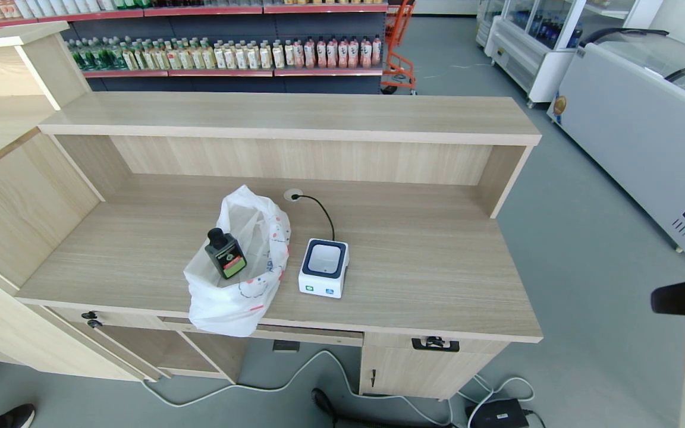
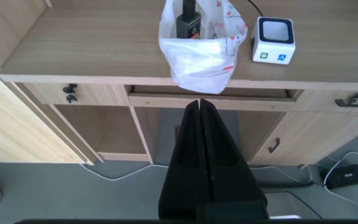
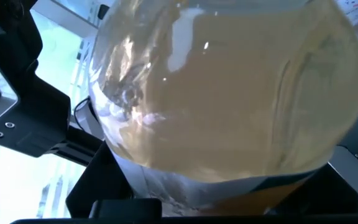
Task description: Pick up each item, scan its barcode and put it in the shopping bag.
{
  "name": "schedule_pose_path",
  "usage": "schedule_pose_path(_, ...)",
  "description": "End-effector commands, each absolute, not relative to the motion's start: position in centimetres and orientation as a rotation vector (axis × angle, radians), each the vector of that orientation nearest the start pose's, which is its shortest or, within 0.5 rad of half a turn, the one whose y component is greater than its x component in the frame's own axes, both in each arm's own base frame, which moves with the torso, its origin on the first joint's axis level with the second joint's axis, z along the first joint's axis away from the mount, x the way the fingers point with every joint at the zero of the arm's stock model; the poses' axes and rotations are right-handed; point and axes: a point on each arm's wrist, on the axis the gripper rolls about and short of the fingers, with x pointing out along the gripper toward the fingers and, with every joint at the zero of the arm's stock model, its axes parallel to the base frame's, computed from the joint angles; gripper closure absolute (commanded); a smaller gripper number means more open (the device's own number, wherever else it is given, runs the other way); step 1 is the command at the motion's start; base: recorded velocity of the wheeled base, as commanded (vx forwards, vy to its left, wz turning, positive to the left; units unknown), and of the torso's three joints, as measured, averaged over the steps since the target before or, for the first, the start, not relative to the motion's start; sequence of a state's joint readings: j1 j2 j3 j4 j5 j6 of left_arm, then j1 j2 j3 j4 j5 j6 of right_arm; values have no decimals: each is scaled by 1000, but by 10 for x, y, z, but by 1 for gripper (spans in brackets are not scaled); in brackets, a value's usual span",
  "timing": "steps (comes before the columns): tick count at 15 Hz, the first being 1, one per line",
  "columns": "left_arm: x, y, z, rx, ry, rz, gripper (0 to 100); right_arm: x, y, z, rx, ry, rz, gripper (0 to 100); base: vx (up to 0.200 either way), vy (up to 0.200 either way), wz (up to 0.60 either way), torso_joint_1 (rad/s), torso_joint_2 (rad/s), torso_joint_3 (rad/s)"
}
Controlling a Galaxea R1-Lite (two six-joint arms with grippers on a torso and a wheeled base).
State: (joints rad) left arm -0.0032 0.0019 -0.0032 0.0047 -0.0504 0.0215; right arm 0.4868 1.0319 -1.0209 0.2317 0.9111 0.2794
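The right end effector (image 3: 222, 183) is clamped on a pale bottle (image 3: 229, 87), with its dark fingers (image 3: 82, 177) pressing the sides and yellowish liquid showing through the clear wall. In the head view this bottle stands upright, well off to the right of the scanner (image 1: 323, 267) and out past the right end of the tabletop (image 1: 426, 267).

The left end effector (image 2: 199, 102) has its two black fingers pressed together with nothing between them. It sits in front of the scanner and to its left, below the tabletop's front edge, pointing towards the shopping bag (image 1: 241, 285).

That white bag stands open just left of the scanner, nearly touching it, and its lower part hangs over the front edge of the tabletop. A dark bottle (image 1: 225, 254) with a black cap leans inside it, left of the scanner.

The scanner itself is a small white box with a dark-framed window facing up. A black cable (image 1: 323, 209) arcs from behind it to a round port in the tabletop.

Far behind the scanner, beyond the raised back of the counter, a store shelf (image 1: 229, 54) carries rows of drinks. Chest freezers (image 1: 634, 119) stand well to the scanner's right.
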Motion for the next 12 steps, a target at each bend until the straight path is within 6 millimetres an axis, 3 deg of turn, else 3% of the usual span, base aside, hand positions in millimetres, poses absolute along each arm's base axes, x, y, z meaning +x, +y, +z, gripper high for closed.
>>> schedule_pose_path(1,-23,-1,76,21,2,-54,100,89,67,310,284,439,1350,100,0,0,0,0,0,0)
schedule_pose_path(6,-23,-1,76,21,2,-54,100,90,67,306,250,418,1321,100,0,0,0,0,0,0)
schedule_pose_path(7,-23,-1,76,21,2,-54,100,99,69,298,180,390,1240,100,0,0,0,0,0,0)
schedule_pose_path(9,-23,-1,76,21,2,-54,100,138,73,259,-179,263,957,100,0,0,0,0,0,0)
schedule_pose_path(10,-23,-1,76,21,2,-54,100,158,67,246,-284,196,854,100,0,0,0,0,0,0)
schedule_pose_path(12,-23,-1,76,21,2,-54,100,176,60,227,-413,133,670,100,0,0,0,0,0,0)
